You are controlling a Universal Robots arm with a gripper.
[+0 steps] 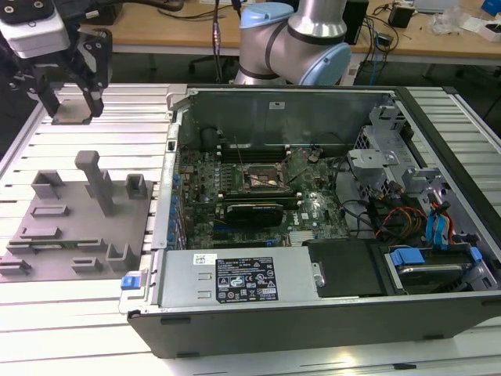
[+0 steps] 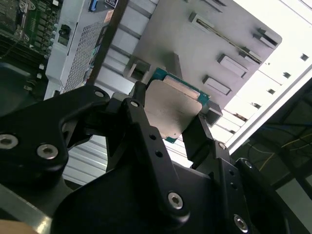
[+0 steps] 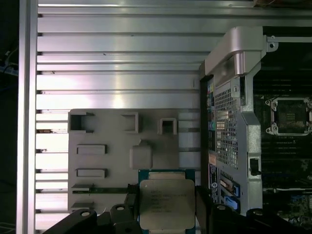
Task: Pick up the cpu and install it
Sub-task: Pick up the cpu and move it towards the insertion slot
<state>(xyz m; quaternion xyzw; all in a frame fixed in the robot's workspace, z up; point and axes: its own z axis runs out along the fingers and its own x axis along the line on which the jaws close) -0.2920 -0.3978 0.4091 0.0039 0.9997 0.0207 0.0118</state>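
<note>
The cpu (image 3: 165,195) is a flat square chip with a silvery top and a thin green rim, and it sits clamped between the black fingers (image 3: 130,201). My gripper (image 3: 166,207) is shut on it by two opposite edges. In the second wrist view the cpu (image 2: 176,97) hangs tilted above the grey fixture tray (image 2: 219,39), held by the gripper (image 2: 170,111). In the exterior view the gripper (image 1: 72,100) is raised at the far left with the cpu (image 1: 72,110) between its fingers. The open motherboard socket (image 1: 262,178) lies inside the computer case, well to the exterior view's right.
The grey fixture tray (image 1: 78,211) with upright posts rests on the slatted aluminium table (image 1: 47,313). The open computer case (image 1: 313,313) has tall walls, a power supply (image 1: 235,280), drive cages and cables. The robot base (image 1: 293,43) stands behind the case.
</note>
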